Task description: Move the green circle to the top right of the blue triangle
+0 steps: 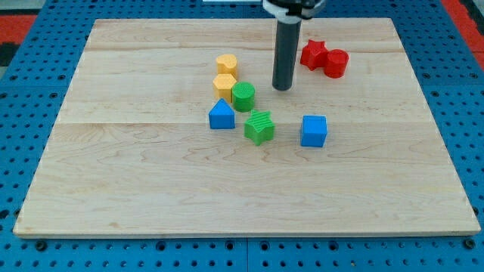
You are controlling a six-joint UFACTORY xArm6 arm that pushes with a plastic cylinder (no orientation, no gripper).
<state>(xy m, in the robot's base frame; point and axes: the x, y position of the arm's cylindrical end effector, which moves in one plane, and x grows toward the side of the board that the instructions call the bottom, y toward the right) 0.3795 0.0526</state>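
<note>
The green circle stands just up and to the right of the blue triangle, close to it and touching a yellow block on its left. My tip is on the board to the right of the green circle, a short gap apart from it. The rod rises straight up to the view's top edge.
A yellow heart sits above the yellow block. A green star-like block lies below the green circle. A blue cube is to the right. A red star and red cylinder sit at the top right.
</note>
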